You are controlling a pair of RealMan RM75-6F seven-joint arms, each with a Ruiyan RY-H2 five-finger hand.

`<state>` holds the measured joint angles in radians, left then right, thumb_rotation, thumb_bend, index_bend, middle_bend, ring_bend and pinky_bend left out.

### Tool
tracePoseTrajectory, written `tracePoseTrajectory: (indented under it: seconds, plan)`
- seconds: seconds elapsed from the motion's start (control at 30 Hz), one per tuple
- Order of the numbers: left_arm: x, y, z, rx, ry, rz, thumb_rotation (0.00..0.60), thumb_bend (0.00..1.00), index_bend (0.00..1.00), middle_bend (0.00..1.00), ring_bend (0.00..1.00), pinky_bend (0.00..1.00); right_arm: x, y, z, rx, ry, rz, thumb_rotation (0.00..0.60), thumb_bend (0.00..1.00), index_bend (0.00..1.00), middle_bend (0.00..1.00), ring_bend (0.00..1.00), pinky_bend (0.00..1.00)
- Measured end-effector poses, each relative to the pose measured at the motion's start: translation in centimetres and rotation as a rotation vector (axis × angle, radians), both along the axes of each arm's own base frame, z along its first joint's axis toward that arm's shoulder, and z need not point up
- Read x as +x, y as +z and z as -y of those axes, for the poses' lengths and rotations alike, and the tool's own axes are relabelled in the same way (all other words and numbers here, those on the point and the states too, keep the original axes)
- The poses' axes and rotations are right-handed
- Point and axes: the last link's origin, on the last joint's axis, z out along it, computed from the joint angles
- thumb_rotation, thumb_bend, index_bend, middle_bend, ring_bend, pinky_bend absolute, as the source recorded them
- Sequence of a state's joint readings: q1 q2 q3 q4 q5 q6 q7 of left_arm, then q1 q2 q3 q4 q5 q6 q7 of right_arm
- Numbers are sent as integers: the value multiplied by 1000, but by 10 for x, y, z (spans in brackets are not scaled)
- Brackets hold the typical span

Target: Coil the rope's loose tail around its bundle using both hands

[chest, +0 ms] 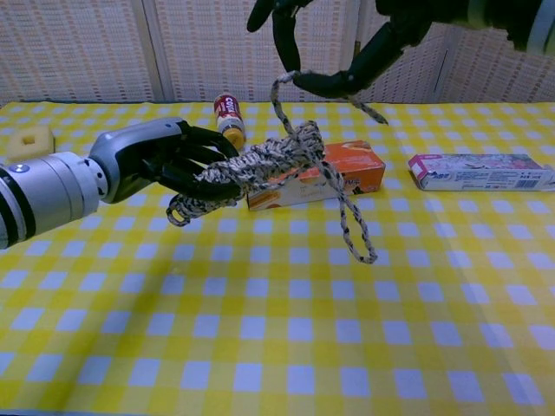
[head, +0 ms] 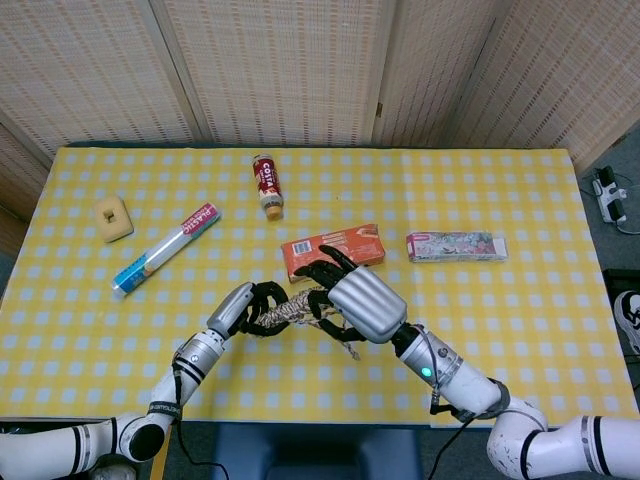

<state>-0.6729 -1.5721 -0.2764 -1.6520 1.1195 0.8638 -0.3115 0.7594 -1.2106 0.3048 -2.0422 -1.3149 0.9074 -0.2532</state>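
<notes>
My left hand grips the rope bundle by its near end, held off the table at centre frame in the chest view, its long axis running up and to the right. My right hand, at the top of that frame, pinches the loose tail above the bundle's far end; a slack loop hangs below. The rope is rough, speckled braid, floppy. The next wrap must pass around that far end, nearest my right hand. From the head view I think one turn sits there, though my hand hides it.
</notes>
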Motion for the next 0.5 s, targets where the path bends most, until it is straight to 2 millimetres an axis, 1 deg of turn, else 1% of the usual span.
tracePoseTrajectory:
  seconds: [0.03, 0.13, 0.23, 0.37, 0.5]
  plan:
    - [2, -1, 1, -12, -6, 9, 600, 604, 757, 758, 738, 813, 7, 0, 4, -4, 5, 10, 600, 514, 679, 192, 164, 1]
    - [10, -4, 7, -64, -33, 49, 600, 604, 757, 758, 738, 813, 15, -1, 14, -20, 2, 24, 600, 514, 679, 192, 164, 1]
    - [19, -6, 14, -112, -75, 91, 600, 604, 757, 758, 738, 813, 18, -2, 25, -47, -17, 33, 600, 514, 679, 192, 165, 1]
    - [27, -6, 23, -165, -123, 158, 600, 604, 758, 758, 738, 813, 12, -1, 39, -89, -54, 32, 600, 514, 679, 191, 164, 1]
    - [31, -1, 27, -199, -137, 235, 600, 604, 758, 759, 738, 813, -3, 2, 50, -117, -111, 31, 600, 514, 678, 195, 164, 1]
